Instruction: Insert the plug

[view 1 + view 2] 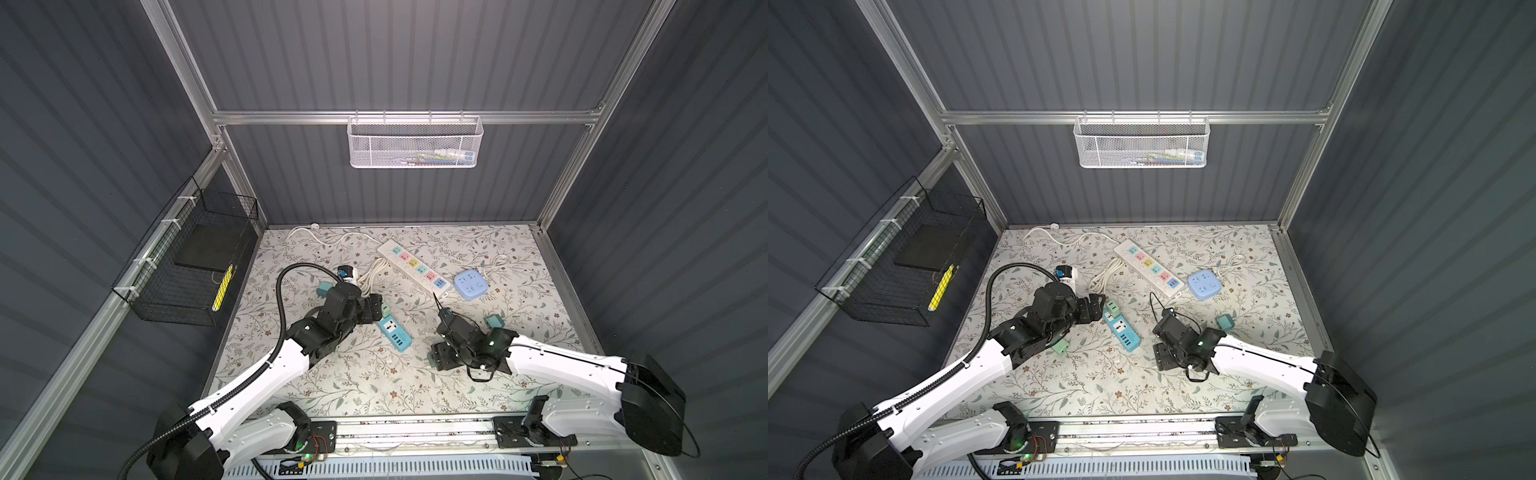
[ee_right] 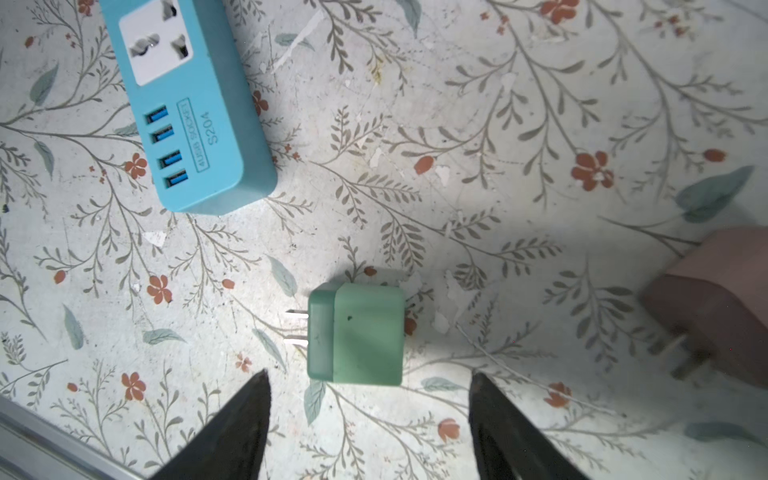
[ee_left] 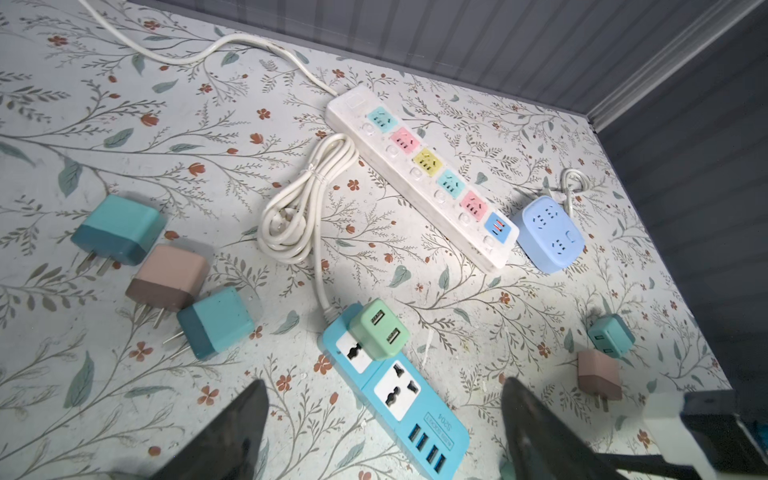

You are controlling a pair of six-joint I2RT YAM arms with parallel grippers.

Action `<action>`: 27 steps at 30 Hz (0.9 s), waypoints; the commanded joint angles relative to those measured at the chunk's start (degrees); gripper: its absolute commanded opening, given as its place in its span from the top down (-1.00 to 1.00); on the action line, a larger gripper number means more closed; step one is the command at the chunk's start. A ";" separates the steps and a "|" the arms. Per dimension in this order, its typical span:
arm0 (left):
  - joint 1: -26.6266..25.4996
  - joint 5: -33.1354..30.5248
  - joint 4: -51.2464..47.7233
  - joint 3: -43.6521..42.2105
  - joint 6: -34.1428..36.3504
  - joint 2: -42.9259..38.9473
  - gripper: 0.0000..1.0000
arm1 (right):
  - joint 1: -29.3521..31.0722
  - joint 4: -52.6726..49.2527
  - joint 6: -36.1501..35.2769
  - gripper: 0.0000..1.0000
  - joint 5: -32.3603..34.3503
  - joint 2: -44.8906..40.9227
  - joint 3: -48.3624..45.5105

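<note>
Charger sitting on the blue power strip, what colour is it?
The charger is light green; clearest in the left wrist view.

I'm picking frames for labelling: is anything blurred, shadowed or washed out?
Right wrist view: the green plug is sharp, the pink plug sits in shadow, the right tool is blurred. Left wrist view: the blue strip is sharp, the left tool blurred. Both top views: the table is bright, the walls dim.

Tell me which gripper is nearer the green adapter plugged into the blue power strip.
Left. The left gripper sits close beside the green adapter, jaws open toward it. The right gripper is farther off, beyond the blue power strip's USB end, over a loose green plug.
</note>
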 commanded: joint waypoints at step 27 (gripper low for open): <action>-9.74 15.16 1.56 6.73 7.89 12.25 -0.50 | -6.91 6.08 2.55 -0.46 -0.85 4.92 -3.54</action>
